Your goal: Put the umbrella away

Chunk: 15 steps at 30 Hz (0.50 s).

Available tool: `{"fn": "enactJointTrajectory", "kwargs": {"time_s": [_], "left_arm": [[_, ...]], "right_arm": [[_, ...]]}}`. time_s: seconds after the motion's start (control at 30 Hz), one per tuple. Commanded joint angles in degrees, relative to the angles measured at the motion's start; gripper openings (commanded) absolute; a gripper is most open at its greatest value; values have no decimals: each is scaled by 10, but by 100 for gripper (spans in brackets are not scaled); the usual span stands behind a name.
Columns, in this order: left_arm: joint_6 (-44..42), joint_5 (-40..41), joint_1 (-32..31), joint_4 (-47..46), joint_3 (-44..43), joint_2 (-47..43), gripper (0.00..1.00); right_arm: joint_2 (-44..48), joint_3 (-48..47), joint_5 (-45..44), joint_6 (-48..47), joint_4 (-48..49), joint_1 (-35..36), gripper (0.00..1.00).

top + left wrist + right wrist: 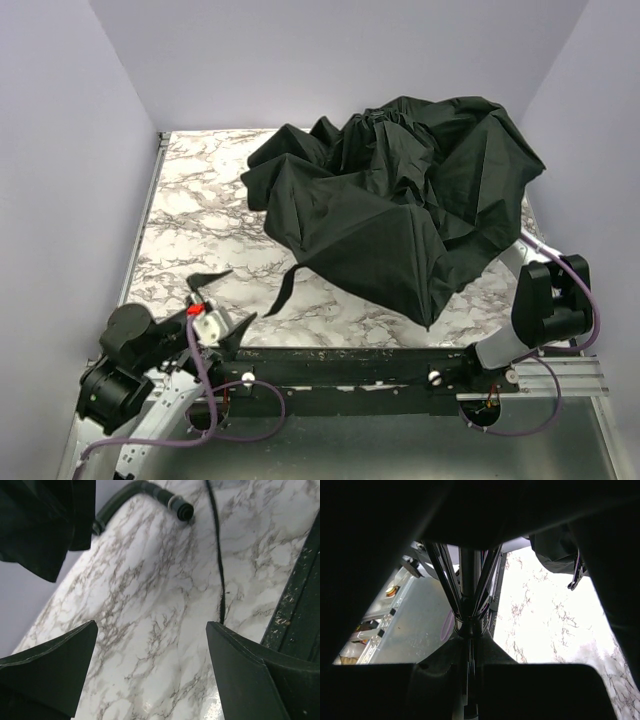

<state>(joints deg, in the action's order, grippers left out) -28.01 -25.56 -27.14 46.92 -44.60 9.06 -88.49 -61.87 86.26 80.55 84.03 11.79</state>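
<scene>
Umbrella [400,210] out wide, folks, a big black heap of canopy slumped over the far right of the desk [200,220], nowhere near packed away. We're at the collapsing step: fabric billowed, ribs [442,575] splayed, nothing folded or bundled yet.

Right pincer [471,667] is tucked under the cloth, out of sight from overhead, but its own camera shows it clamped tight on the shaft [468,575], ribs fanning out just ahead of the fingers. That's the anchor.

Left pincer [150,675] hovers high at the near left, well apart from the canopy, jaws spread wide and gripping nothing, only bare marble between them. A loose strap [285,285] trails off the canopy's near edge towards it.

Which way does it point? The shaft is buried from above, so this is a reading, not a sighting: it probably stands roughly upright, crown on top and the open mouth facing the desk.

Next move, as I judge it, belongs to the left arm: cross over, catch the fabric or the runner, and draw the umbrella shut along that shaft while the right holds steady.
</scene>
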Motion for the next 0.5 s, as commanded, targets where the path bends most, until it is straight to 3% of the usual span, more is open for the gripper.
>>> {"fn": "enactJointTrajectory", "kwargs": {"time_s": [0.0, 0.13, 0.33, 0.47], "left_arm": [[35, -95, -3, 42, -51, -33, 95], [56, -136, -3, 46, -45, -22, 94], [134, -214, -3, -52, 26, 10, 93], [165, -215, -3, -111, 57, 27, 87]], "right_arm": [[18, -15, -5, -6, 182, -5, 0], [21, -24, -4, -4, 183, -5, 0], [24, -24, -5, -2, 182, -5, 0], [24, -25, -6, -2, 182, -5, 0]]}}
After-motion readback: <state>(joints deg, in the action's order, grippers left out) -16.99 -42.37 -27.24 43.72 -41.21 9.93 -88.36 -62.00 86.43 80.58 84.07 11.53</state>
